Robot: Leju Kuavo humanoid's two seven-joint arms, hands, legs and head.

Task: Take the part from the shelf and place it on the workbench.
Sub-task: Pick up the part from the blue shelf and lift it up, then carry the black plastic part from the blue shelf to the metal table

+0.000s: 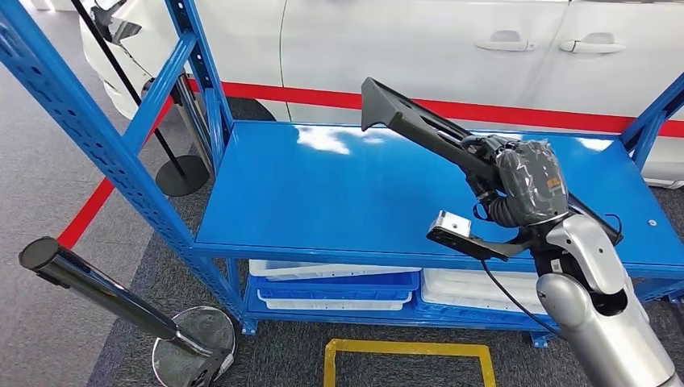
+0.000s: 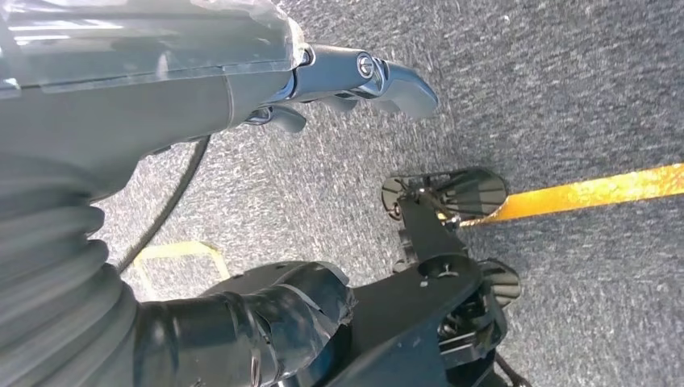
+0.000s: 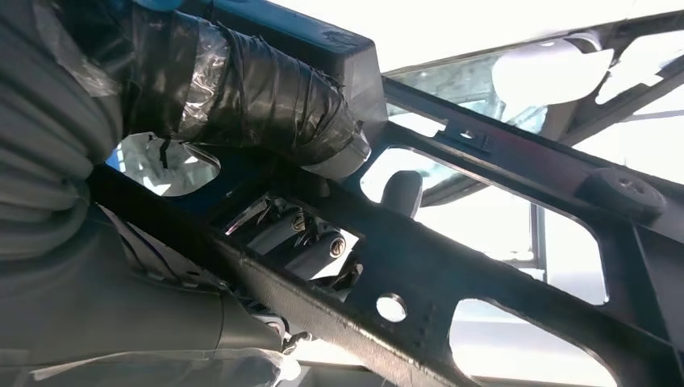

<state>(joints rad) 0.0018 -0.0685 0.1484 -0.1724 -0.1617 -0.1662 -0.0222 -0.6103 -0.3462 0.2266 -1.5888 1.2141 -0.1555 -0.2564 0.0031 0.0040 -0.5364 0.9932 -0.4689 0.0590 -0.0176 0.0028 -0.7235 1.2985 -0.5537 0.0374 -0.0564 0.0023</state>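
A long black frame-like part (image 1: 419, 122) with cut-outs is lifted at a slant above the blue shelf board (image 1: 323, 193). My right hand (image 1: 528, 187), wrapped in grey cover and tape, grips it around its middle. In the right wrist view the taped thumb (image 3: 266, 101) lies over one bar of the part (image 3: 452, 278), and the other fingers curl beneath it. My left hand (image 2: 202, 89) hangs over grey carpet with its fingers (image 2: 371, 76) stretched out and apart from the thumb, holding nothing.
The blue steel rack has slanted uprights (image 1: 97, 137) at the left and white and blue bins (image 1: 339, 289) under the board. A white car (image 1: 419, 40) stands behind a red belt. A chrome stanchion (image 1: 89, 282) leans at the front left. Yellow floor tape (image 1: 407, 351) marks the carpet.
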